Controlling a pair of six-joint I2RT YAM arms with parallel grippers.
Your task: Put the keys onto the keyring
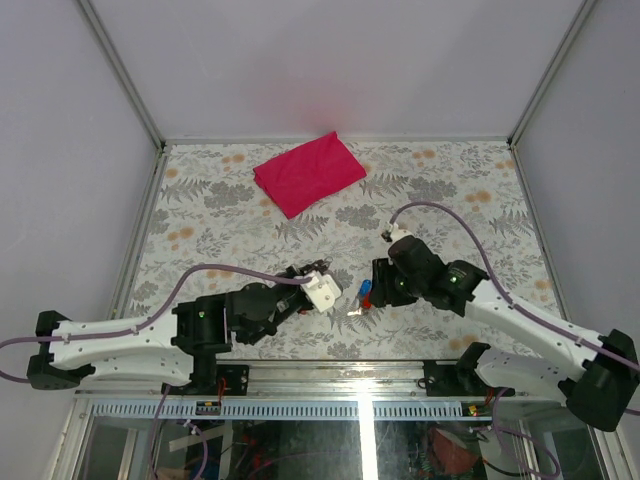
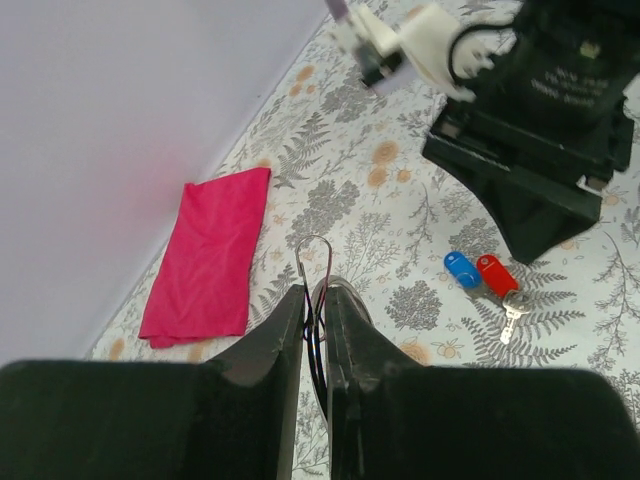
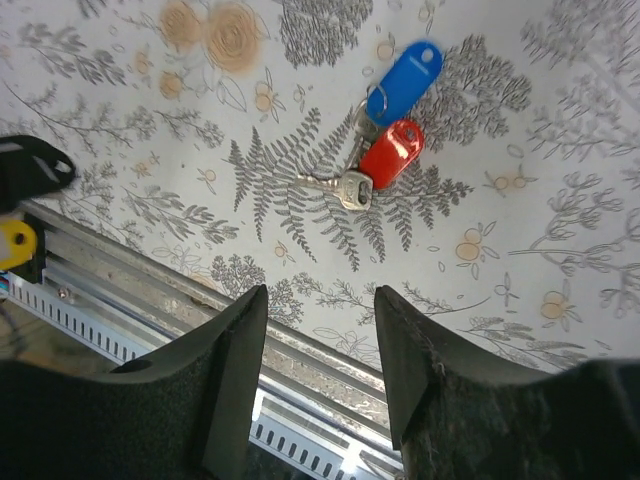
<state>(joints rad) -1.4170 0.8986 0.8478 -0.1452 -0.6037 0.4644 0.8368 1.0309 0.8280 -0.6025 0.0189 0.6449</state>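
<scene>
Ok, left end effector [image 2: 315, 300]: fingers clenched on the keyring [image 2: 314, 238]. Its thin silver loop pokes up out of the gap, with dark bits pinched lower between the pads. The left wrist view shows this best. From the top camera the ring pokes up just past the white mount [image 1: 322, 292] on that wrist.

Right end effector [image 3: 320, 295]: released, fingers apart, nothing between them. It hangs over the desk just right of the keys, with the aluminium rail [image 3: 130, 300] nearer the front.

The keys [image 3: 385, 140] lie flat on the floral desk just ahead of those fingertips, untouched. The blue head [image 3: 405, 75] is farthest out, the red head [image 3: 392, 152] touches it, and a silver blade [image 3: 335, 185] points left. The right wrist view gives that detail. The top view shows only a small red-blue speck between the two end effectors. The left wrist view puts the keys right under the right arm's black fingers.

The magenta cloth [image 1: 308, 172] lies folded at the far centre of the desk, well apart from everything.

Pose: the left arm runs low along the near edge, elbow bent, wrist aimed toward the centre. The right arm comes in from the right corner, forearm angled left, wrist tipped down. Both wrists meet near the near-centre of the desk.
</scene>
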